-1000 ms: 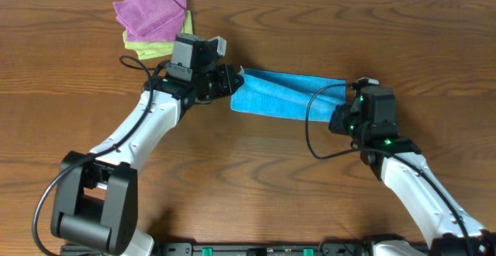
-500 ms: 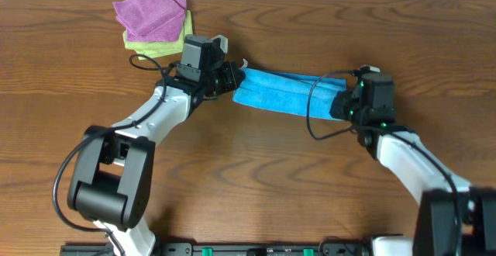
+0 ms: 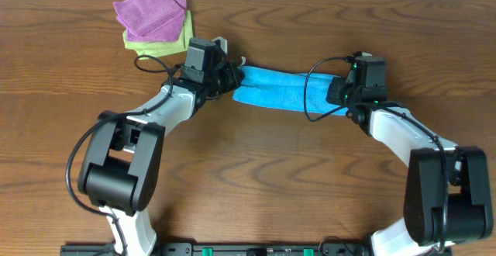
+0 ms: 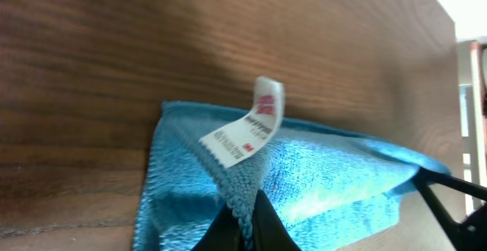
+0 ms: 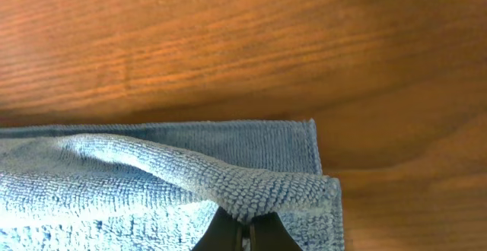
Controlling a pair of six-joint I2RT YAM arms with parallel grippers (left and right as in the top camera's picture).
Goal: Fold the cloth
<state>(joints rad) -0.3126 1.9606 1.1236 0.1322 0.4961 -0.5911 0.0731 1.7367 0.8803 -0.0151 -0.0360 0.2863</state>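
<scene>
Pinching one end each, the left gripper (image 3: 232,79) and right gripper (image 3: 338,95) are clamped on the sky-blue cloth (image 3: 283,91). It spans between them as a narrow band, long axis running gripper to gripper, its white tag (image 4: 247,129) just above the left fingertips.

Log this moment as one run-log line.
task: fold cloth | left gripper: shut on corner by white tag | right gripper: shut on corner at other end | purple cloth, green cloth: stacked aside
</scene>
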